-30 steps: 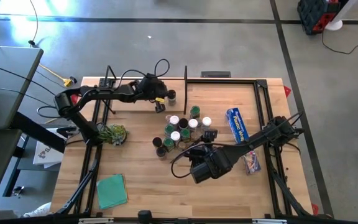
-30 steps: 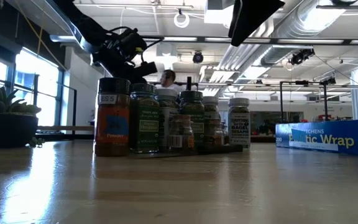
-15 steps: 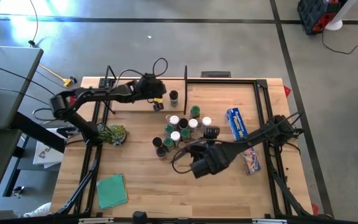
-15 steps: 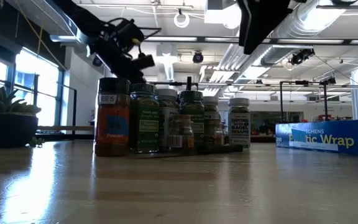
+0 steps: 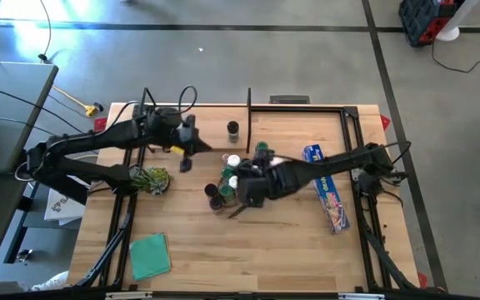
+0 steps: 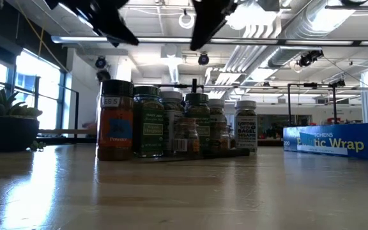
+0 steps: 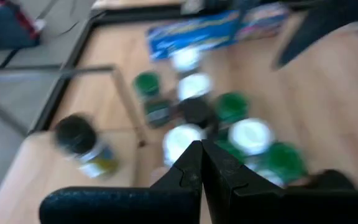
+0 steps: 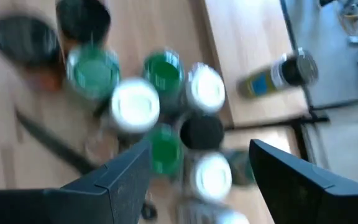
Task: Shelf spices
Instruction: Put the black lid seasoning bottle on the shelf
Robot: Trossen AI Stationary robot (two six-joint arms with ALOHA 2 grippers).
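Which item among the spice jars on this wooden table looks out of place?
A dark-handled knife lies flat on the pale wooden tabletop right against the cluster of small capped spice jars; it is no spice.

You are looking straight down from overhead at the whole tabletop (image 5: pixel 207 242), with the cluster of spice jars (image 5: pixel 238 177) near its middle and the blue wrap box (image 5: pixel 327 187) just beside it. Your low camera is sitting at table height, facing level across the wood at that same cluster (image 6: pixel 177 124) from close by, with the box (image 6: pixel 337 140) off to one side. Both wrist cameras are looking down on the cluster (image 7: pixel 219 121) (image 8: pixel 160 112) from close above, on opposite sides, each also catching the lone jar on the shelf (image 7: pixel 79 143) (image 8: pixel 281 74)
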